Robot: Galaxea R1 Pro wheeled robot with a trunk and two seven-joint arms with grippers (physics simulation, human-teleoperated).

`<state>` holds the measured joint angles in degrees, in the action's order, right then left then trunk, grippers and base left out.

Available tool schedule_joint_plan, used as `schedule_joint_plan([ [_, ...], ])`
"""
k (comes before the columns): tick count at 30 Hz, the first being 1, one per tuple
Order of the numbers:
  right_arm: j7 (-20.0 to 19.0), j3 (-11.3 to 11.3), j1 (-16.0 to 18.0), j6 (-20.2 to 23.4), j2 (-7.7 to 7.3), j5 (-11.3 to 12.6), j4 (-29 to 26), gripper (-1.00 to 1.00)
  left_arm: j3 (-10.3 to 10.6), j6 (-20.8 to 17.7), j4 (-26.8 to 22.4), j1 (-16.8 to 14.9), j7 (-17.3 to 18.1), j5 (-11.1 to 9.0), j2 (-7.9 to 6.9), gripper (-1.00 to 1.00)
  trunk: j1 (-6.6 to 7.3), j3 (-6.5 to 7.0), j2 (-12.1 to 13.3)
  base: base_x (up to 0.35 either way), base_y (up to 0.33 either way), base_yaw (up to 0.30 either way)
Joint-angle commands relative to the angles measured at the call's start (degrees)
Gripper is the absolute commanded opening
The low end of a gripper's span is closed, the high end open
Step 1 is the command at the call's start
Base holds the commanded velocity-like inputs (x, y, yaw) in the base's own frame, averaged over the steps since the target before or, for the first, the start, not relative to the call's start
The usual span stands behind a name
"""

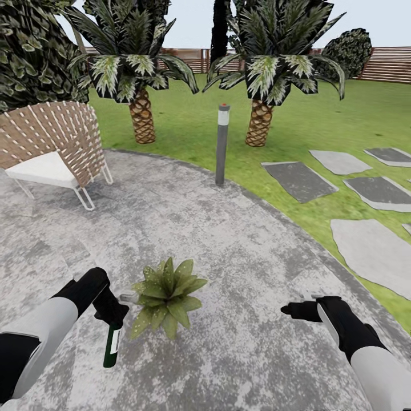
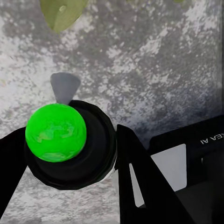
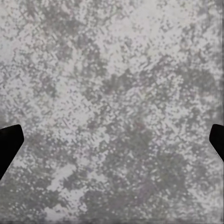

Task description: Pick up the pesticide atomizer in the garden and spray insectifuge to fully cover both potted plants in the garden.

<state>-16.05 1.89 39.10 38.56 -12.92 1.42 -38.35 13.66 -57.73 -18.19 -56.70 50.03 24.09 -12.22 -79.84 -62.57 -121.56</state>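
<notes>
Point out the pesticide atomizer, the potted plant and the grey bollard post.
pesticide atomizer [image 1: 112, 346]: head view, on its dark green body.
potted plant [image 1: 167, 297]: head view, centre of the rosette.
grey bollard post [image 1: 222, 148]: head view, mid shaft.

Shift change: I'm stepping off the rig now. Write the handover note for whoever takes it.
Left tool: shut on the pesticide atomizer, bottle hanging down, whitish spray head level with the plant's leaves.
Right tool: open, holding nothing, over the grey paving.
One potted plant sits on the paving straight ahead, between the arms, just right of the atomizer. The second plant isn't located yet.
Done: atomizer picked up and brought to the first plant.
Left: whether this plant is covered cannot be told; spray it, then find and spray the second.
</notes>
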Motion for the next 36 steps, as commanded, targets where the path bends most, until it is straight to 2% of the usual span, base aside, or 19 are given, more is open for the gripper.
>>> schedule_joint_plan([
  [1,-0.14,0.13,0.01,0.28,0.00,0.09,-0.06,1.00,0.05,-0.19,-0.10,-0.01,0.60,0.61,0.00,-1.00,0.03,-0.05,-0.02,-0.188,-0.280,0.216],
  [11,-0.15,0.13,0.01,0.28,0.01,0.07,-0.03,1.00,0.05,-0.19,-0.10,0.01,0.60,0.61,0.00,-1.00,0.03,-0.05,-0.02,-0.129,-0.269,0.249],
  [23,-0.15,0.13,0.01,0.28,0.08,0.08,0.03,1.00,-0.10,-0.19,-0.16,-0.25,0.68,0.41,0.29,-1.00,0.03,-0.05,-0.02,-0.001,-0.017,0.243],
  [25,-0.16,0.13,0.01,0.28,0.09,0.09,0.03,1.00,-0.12,-0.19,-0.17,-0.36,0.68,0.37,0.98,-1.00,0.03,-0.05,-0.02,0.000,0.000,0.079],
  [30,-0.16,0.13,0.01,0.28,0.03,0.14,0.03,1.00,-0.09,-0.19,-0.18,-1.81,0.68,0.36,3.82,-1.00,0.03,-0.05,-0.02,0.000,0.000,0.012],
  [31,-0.16,0.13,0.01,0.28,0.01,0.15,0.03,1.00,-0.06,-0.19,-0.18,-2.52,0.68,0.40,4.90,-1.00,0.03,-0.05,-0.02,0.000,0.000,0.001],
  [33,-0.15,0.13,0.01,0.28,0.00,0.16,0.08,1.00,-0.04,-0.21,-0.18,-3.66,0.68,0.42,6.17,-1.00,0.03,-0.05,-0.02,0.000,0.000,0.000],
  [36,-0.15,0.13,0.01,0.28,0.00,0.16,0.11,1.00,-0.04,-0.26,-0.12,-5.00,0.68,0.43,6.67,-1.00,0.03,-0.05,-0.02,0.000,0.000,-0.006],
])
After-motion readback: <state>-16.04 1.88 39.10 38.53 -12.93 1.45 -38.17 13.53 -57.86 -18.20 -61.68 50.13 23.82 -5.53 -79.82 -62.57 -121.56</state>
